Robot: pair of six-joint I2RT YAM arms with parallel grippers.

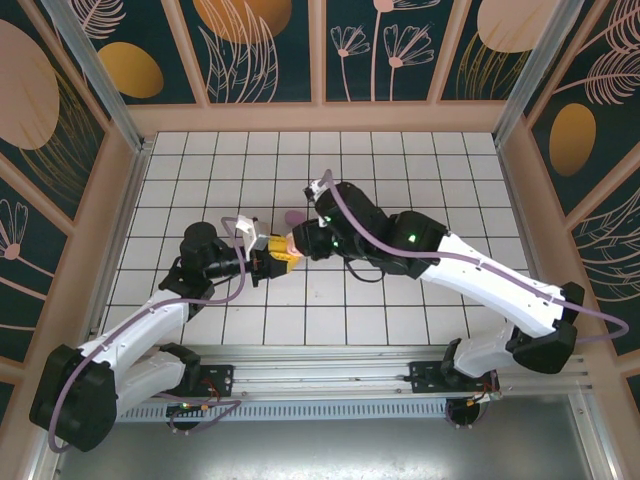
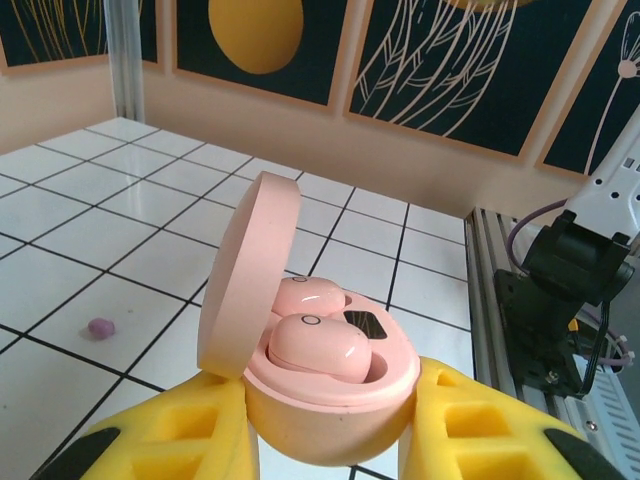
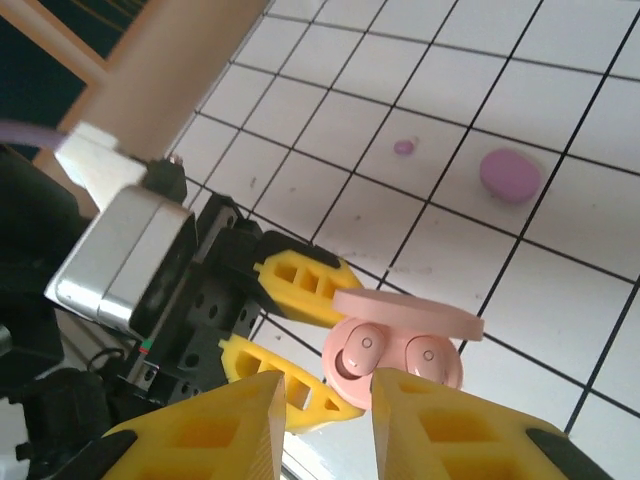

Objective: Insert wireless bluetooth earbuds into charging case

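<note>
My left gripper (image 2: 330,440) is shut on the base of a pale pink charging case (image 2: 330,400), held above the floor with its lid (image 2: 245,270) hinged open. Two pale pink earbuds (image 2: 318,345) lie in its sockets, and the nearer one sits slightly raised. In the right wrist view the same case (image 3: 400,350) and its earbuds (image 3: 358,352) sit just beyond my right gripper (image 3: 330,392), whose fingers stand apart with nothing between them. From above, both grippers meet at the case (image 1: 297,243) near the middle of the tiles. A tiny purple earbud (image 3: 404,147) lies loose on the floor.
An oval purple case (image 3: 510,175) lies shut on the tiles beyond the pink one, close to the loose purple bud (image 2: 101,327). The aluminium base rail (image 2: 510,300) runs along the near edge, and wooden walls (image 1: 320,118) ring the floor.
</note>
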